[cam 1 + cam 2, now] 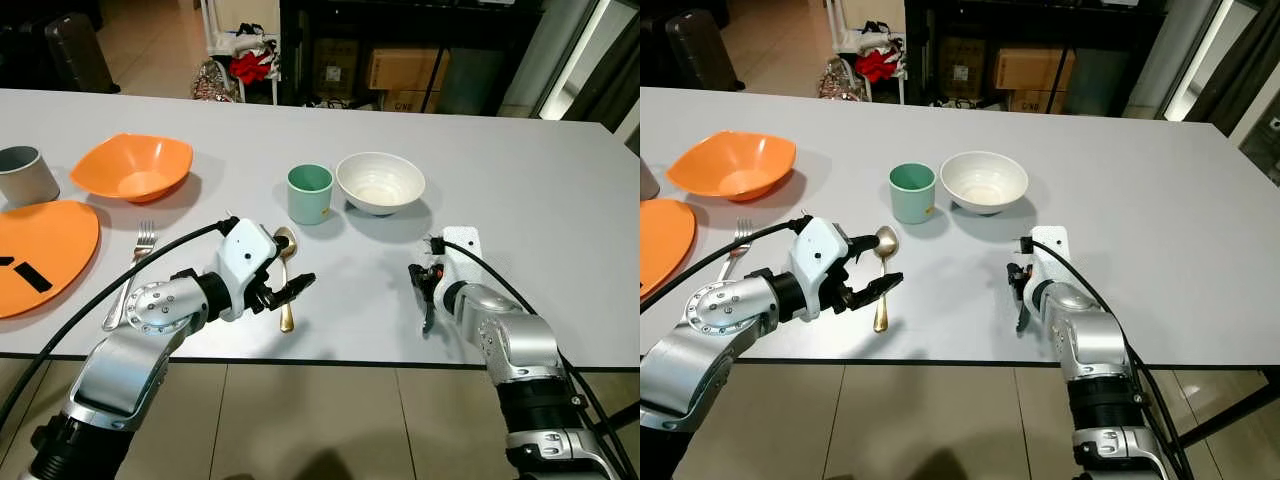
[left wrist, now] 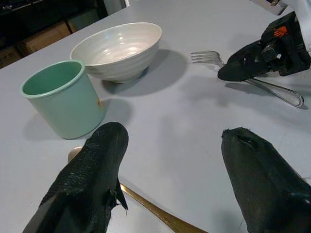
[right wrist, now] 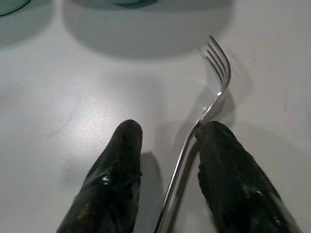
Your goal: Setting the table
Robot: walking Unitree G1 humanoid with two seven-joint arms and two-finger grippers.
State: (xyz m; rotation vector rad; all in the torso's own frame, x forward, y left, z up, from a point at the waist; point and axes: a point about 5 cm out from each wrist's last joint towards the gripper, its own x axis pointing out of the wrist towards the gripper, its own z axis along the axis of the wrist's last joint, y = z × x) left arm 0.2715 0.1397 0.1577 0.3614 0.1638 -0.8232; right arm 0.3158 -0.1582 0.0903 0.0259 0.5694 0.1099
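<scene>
A silver fork (image 3: 204,116) is lying on the white table (image 1: 540,190) near its front edge, in front of the white bowl (image 1: 380,182). The right gripper (image 3: 167,167) is hovering low over it, fingers apart, the handle running between them and touching one fingertip (image 3: 228,160). A gold spoon (image 1: 285,275) is lying in front of the green cup (image 1: 310,193), with the left gripper (image 1: 285,292) spread open well above it. Both the white bowl and the cup are sitting side by side and looking empty. Further left, a second fork (image 1: 140,255) is resting beside an orange plate (image 1: 40,255), with an empty orange bowl (image 1: 132,167) and a grey cup (image 1: 25,175) behind.
</scene>
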